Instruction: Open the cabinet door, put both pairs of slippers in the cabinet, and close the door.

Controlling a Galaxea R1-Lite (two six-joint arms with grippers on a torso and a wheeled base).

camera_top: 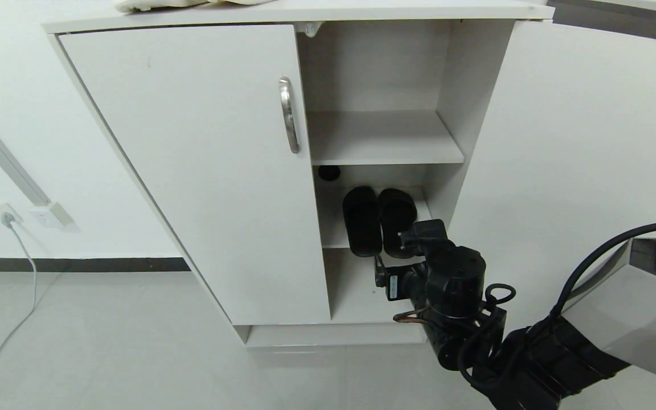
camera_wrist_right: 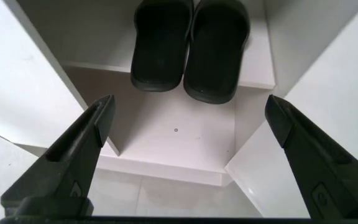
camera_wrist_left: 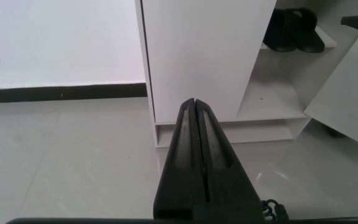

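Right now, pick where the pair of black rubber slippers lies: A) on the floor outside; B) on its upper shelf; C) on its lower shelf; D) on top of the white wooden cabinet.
C: the pair of black rubber slippers lies side by side on the lower shelf inside the white wooden cabinet.

Matte black right arm [camera_top: 454,285] with cylindrical wrist, looping black cables [camera_top: 647,228], and long tapered jaws.
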